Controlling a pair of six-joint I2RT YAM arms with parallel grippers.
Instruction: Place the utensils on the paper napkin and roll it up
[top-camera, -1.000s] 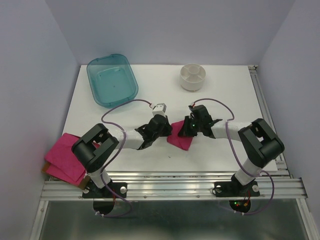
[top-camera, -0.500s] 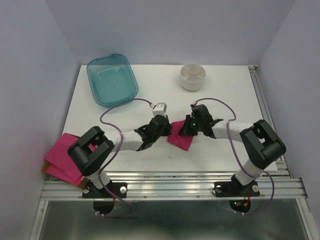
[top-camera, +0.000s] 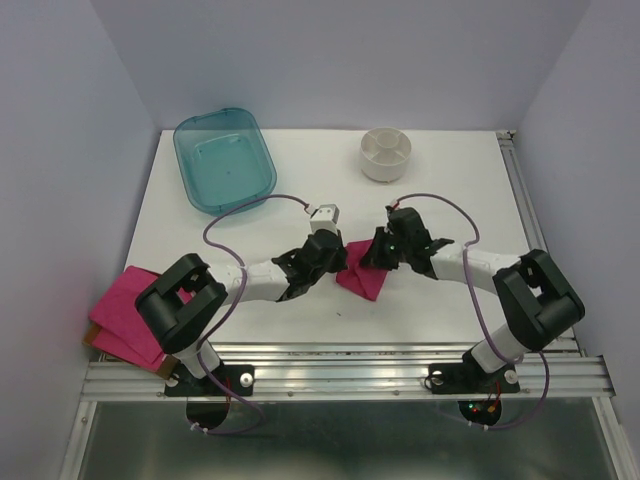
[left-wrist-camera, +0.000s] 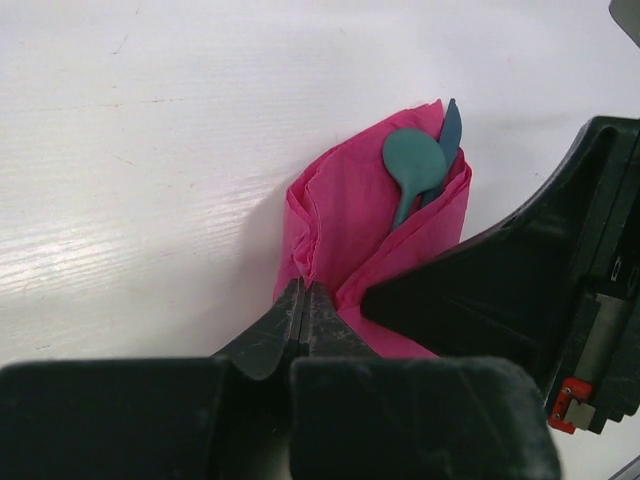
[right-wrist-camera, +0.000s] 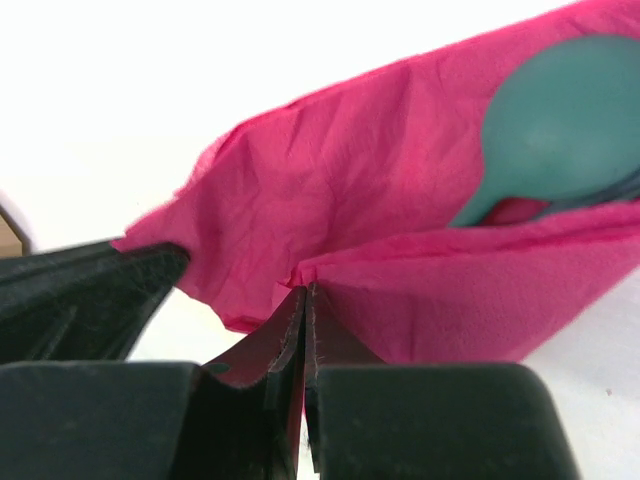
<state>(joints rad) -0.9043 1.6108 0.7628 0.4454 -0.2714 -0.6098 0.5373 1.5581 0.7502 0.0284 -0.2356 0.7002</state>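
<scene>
Spare napkin pile (top-camera: 122, 312) overhangs the left edge of the surface (top-camera: 300, 205) near the near corner. Teal tray (top-camera: 225, 160) sits at the far left corner. Left tool (left-wrist-camera: 303, 303) is closed, pinching the pink napkin (left-wrist-camera: 345, 215), which lies folded mid-surface, toward the near edge. Utensils (left-wrist-camera: 415, 163) poke out of its fold, spoon bowl showing. Right tool (right-wrist-camera: 304, 298) is closed too, tips nipping the napkin's fold. White dish (top-camera: 386, 154) stands by the far edge.
</scene>
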